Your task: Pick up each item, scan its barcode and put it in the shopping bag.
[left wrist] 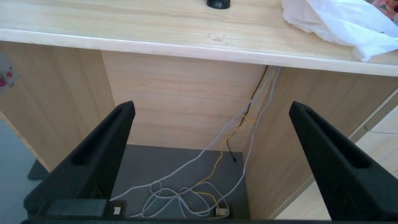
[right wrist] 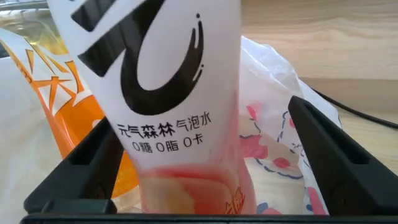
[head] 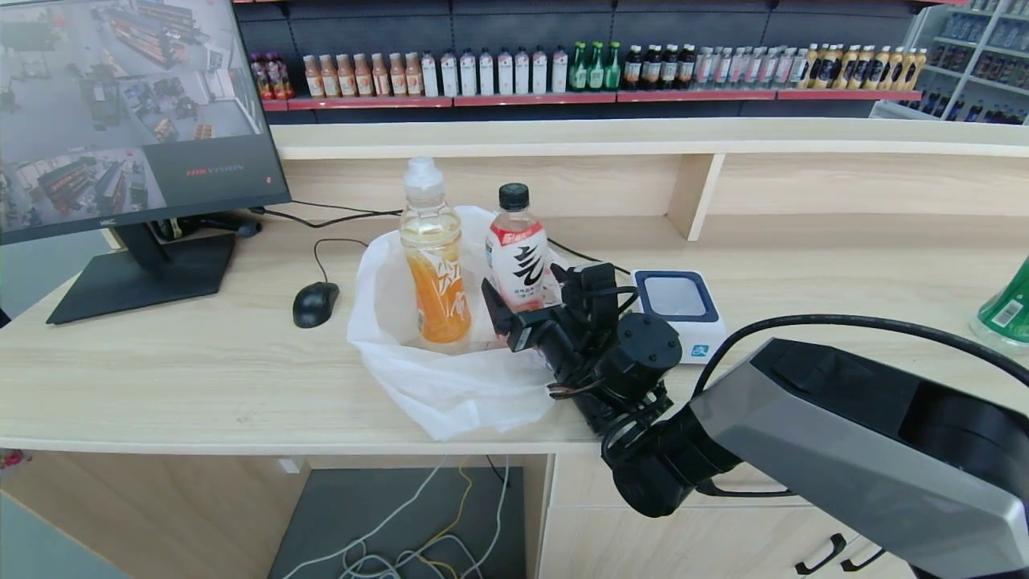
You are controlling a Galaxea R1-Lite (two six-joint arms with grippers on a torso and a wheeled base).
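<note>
White bottle (head: 518, 261) stands in the shopping bag (head: 450, 386) between the wide right tool (right wrist: 204, 134); left tool (left wrist: 211, 111) wide too.

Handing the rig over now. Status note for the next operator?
Left claw: open, empty, low in front of the counter.
Right claw: open around the white bottle, which stands at the shopping bag's right side.
Done: orange bottle bagged; white bottle seemingly in too.
Left: green bottle at the counter's right edge, to scan at the scanner and bag.
</note>
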